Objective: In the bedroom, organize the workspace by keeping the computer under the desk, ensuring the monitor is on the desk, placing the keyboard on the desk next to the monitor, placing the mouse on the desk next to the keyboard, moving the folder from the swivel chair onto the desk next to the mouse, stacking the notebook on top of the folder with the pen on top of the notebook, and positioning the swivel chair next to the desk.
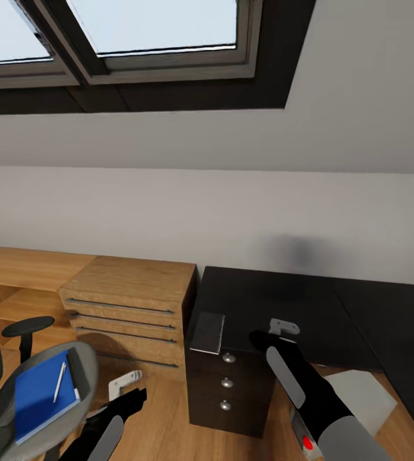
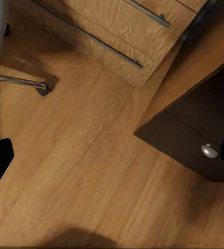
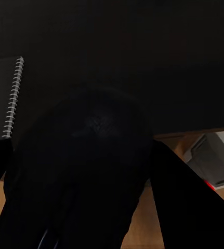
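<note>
Over the near corner of the black tabletop (image 1: 309, 307), beside the notebook (image 1: 208, 333), the right claw (image 1: 272, 338) pinched a dark rounded thing, seemingly the mouse (image 3: 86, 171); placing it looked in hand, next calling for lowering and release.

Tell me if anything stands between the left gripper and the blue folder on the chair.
Nothing visible does. In the head view the left gripper hangs beside the swivel chair, with just bare floor and the seat's rim before the folder. The pen lies on top of the folder.
</note>
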